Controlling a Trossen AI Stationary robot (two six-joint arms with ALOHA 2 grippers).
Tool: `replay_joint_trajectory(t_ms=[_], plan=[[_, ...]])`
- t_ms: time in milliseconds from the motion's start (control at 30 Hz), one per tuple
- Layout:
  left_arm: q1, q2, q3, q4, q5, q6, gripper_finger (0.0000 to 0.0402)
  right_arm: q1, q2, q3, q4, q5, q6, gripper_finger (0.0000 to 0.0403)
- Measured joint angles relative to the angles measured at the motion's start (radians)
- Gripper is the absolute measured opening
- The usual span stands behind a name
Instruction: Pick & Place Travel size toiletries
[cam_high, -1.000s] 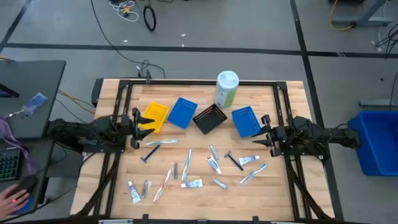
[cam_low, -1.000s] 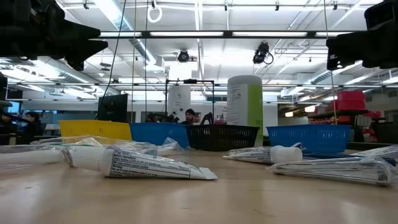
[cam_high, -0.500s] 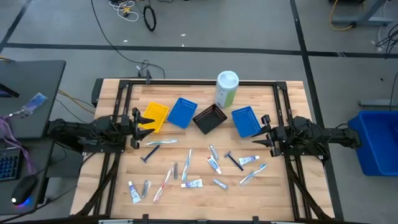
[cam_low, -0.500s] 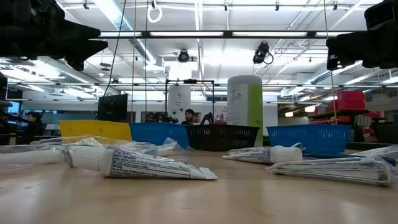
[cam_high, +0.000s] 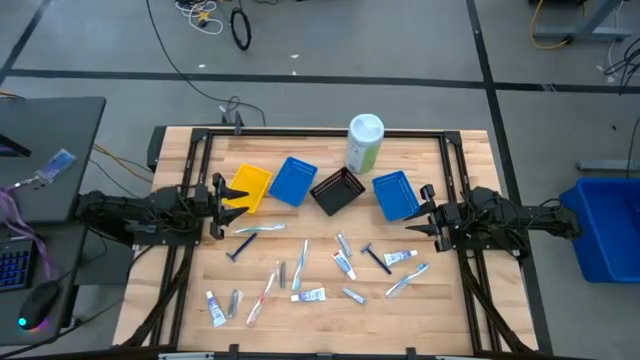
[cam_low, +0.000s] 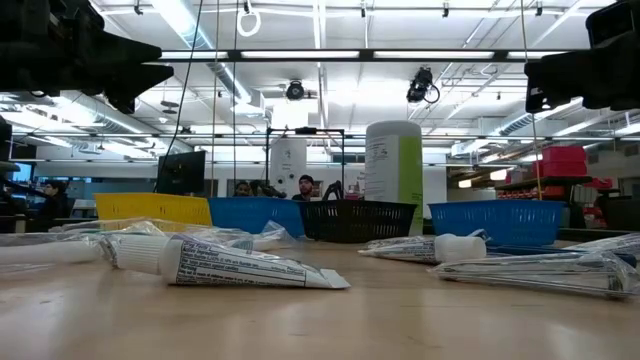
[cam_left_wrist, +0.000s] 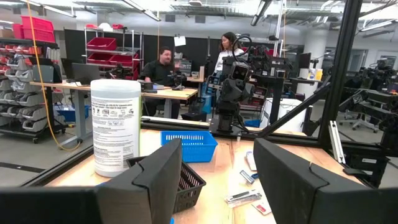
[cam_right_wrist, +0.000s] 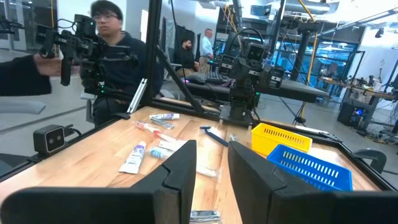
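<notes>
The travel size toiletries lie loose on the near half of the wooden table (cam_high: 470, 310): mini toothpaste tubes (cam_high: 311, 295) (cam_low: 230, 265), slim toothbrushes (cam_high: 260, 229), dark-handled razors (cam_high: 377, 259) and small silvery tubes (cam_high: 234, 299). My left gripper (cam_high: 218, 207) (cam_left_wrist: 217, 162) hangs open and empty above the table's left side, next to the yellow tray (cam_high: 248, 187). My right gripper (cam_high: 425, 212) (cam_right_wrist: 212, 158) hangs open and empty above the right side, next to the right blue tray (cam_high: 395, 194). Both grippers point toward the table's middle, clear of every item.
A blue tray (cam_high: 293, 180) and a black tray (cam_high: 337, 190) stand between the yellow tray and the right blue tray. A tall white-and-green canister (cam_high: 365, 142) stands at the far edge. Dark frame rails (cam_high: 320, 131) run round the table. People sit in the room beyond the table (cam_right_wrist: 118, 56).
</notes>
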Motion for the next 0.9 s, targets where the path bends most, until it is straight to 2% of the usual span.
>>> replay_joint_trajectory(t_ms=[133, 333, 533, 733, 800, 900], plan=[[0.0, 0.0, 0.0, 0.0, 0.0, 0.0, 0.0208, 0.0, 0.0, 0.0, 0.005, 0.0, 0.013, 0.01], [0.0, 0.0, 0.0, 0.004, 0.006, -0.056, 0.0208, 0.0, 0.0, 0.0, 0.069, -0.001, 0.121, 0.0103], [0.0, 0.0, 0.0, 0.026, 0.004, -0.034, 0.0208, 0.0, 0.0, 0.0, 0.143, 0.0, 0.132, 0.0104], [0.0, 0.0, 0.0, 0.039, 0.002, -0.142, 0.0208, 0.0, 0.0, 0.0, 0.216, 0.001, 0.131, 0.01], [0.0, 0.0, 0.0, 0.046, -0.009, -0.165, 0.0208, 0.0, 0.0, 0.0, 0.252, 0.03, 0.124, 0.0099], [0.0, 0.0, 0.0, 0.061, -0.02, -0.239, 0.0208, 0.0, 0.0, 0.0, 0.292, 0.126, 0.133, 0.0099]])
